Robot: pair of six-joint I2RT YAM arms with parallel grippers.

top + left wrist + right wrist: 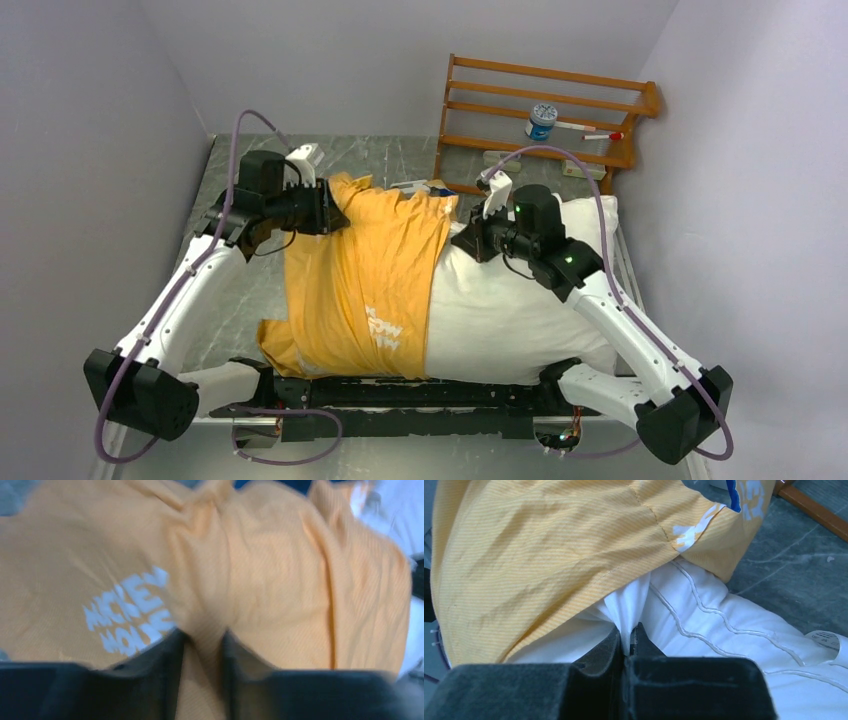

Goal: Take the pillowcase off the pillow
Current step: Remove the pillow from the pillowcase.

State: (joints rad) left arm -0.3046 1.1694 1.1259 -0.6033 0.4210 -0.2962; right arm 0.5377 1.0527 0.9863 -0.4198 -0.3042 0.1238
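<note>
The pillowcase [360, 280], orange-yellow face up with white lettering, covers the left half of the pillow [510, 310], whose white right half lies bare. My left gripper [330, 210] is closing on a fold of the pillowcase [260, 570] at its far left corner. My right gripper [470, 240] is shut on a pinch of the white pillow fabric [704, 625] just at the pillowcase's open edge [549, 550]. A strip of blue shows at the far edge of the case [734, 495].
A wooden rack [545, 120] with a small blue-white tub [541, 120] leans on the back wall at the right. The grey marbled table [250, 290] shows left of the pillow. A black frame [400, 395] runs along the near edge.
</note>
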